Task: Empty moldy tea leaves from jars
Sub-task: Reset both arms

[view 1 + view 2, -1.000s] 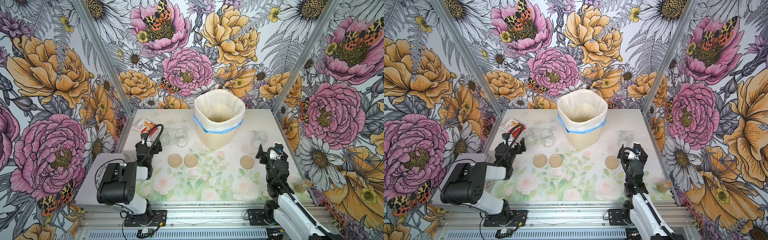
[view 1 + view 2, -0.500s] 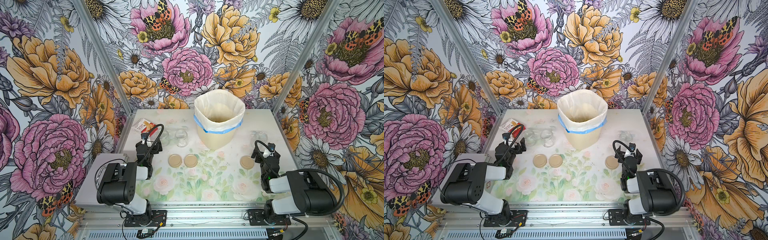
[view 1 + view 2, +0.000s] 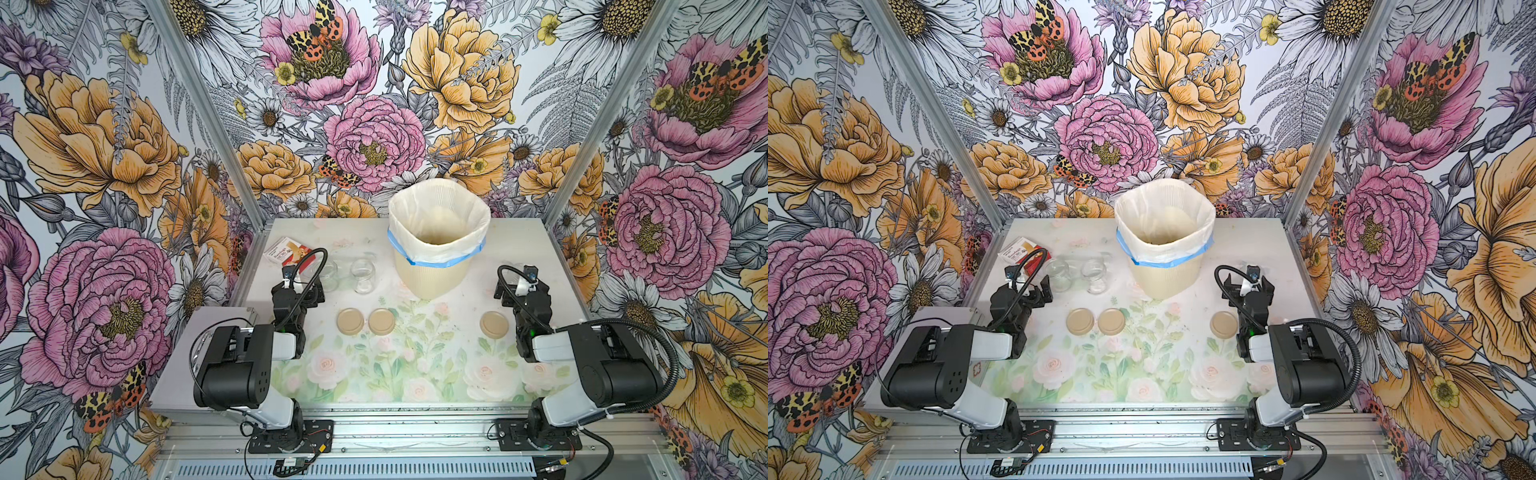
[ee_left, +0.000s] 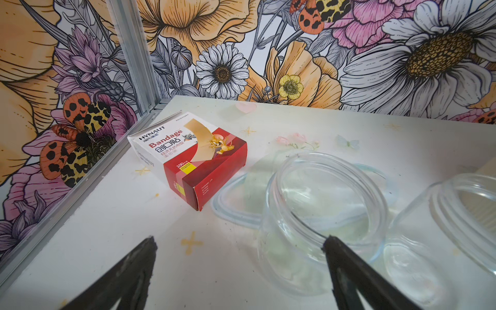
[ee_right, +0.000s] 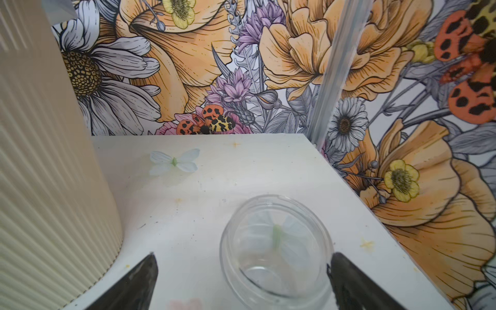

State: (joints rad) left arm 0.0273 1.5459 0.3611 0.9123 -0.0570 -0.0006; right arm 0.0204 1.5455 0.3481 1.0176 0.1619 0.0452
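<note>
Both claws gape, holding nothing. The left claw (image 4: 239,241) sits just before the near jar (image 4: 322,214) at ten o'clock on the surface (image 3: 519,232), twin jar (image 3: 363,272) beside it; the right claw (image 5: 241,257) faces the third jar (image 5: 276,249) at two o'clock. All three look empty, lidless.

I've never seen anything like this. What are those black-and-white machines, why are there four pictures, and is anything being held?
Those are two robot arms fixed at the table's front edge, each ending in a two-fingered gripper. Two pictures look down from overhead and are nearly alike. The other two come from a small camera on each arm's wrist, looking out past the fingers. On the table stand a cream bin, three open glass jars that look empty, their tan lids and a bandage box. The left gripper and right gripper are both open and grip nothing; each faces a jar.
</note>
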